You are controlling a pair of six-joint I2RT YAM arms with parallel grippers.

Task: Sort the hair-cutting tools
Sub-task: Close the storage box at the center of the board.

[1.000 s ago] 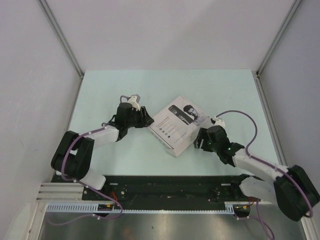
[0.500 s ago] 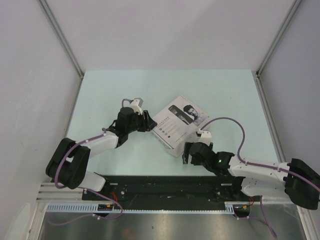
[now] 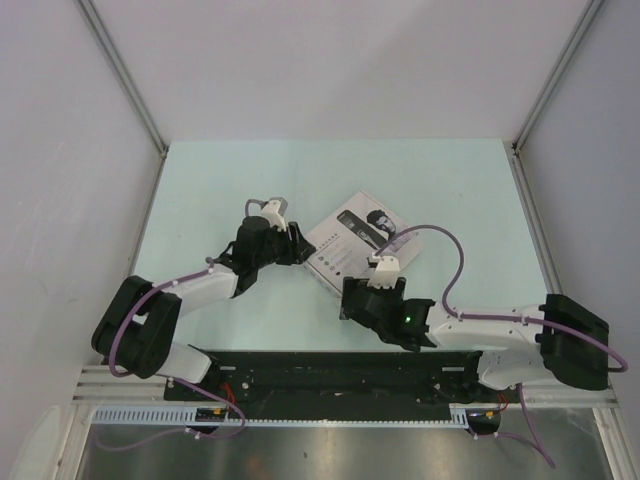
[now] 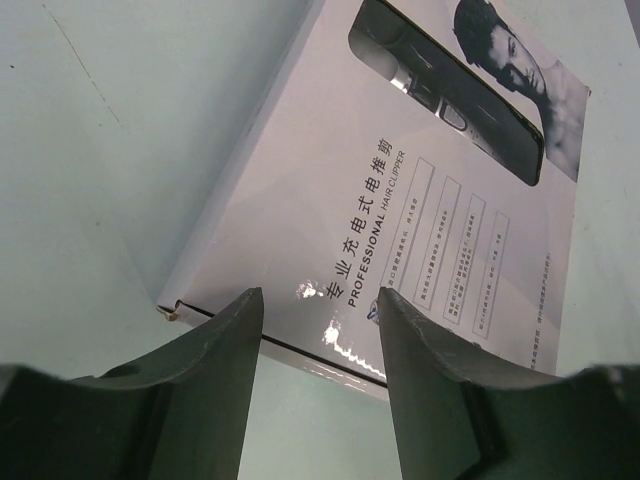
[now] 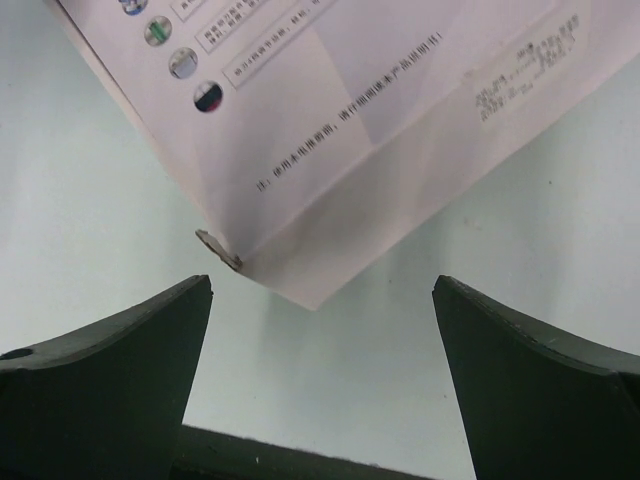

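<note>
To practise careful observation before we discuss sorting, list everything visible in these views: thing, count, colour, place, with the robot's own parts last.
Box: one, white with a printed lid, closed, mid-table between the arms.
Table: one, pale green, under everything.
Loose hair-cutting tools: none visible.
Left arm: one, white and black, reaching the box's left corner; jaws open, empty.
Right arm: one, white and black, at the box's near corner; jaws wide open, empty.

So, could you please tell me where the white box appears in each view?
Top external: the box lies mid-table, tilted like a diamond.
Left wrist: it fills the upper right, with the printed lid facing up.
Right wrist: it runs across the top, with one corner pointing down.
Shared landmark: the pale green table around it.
</note>
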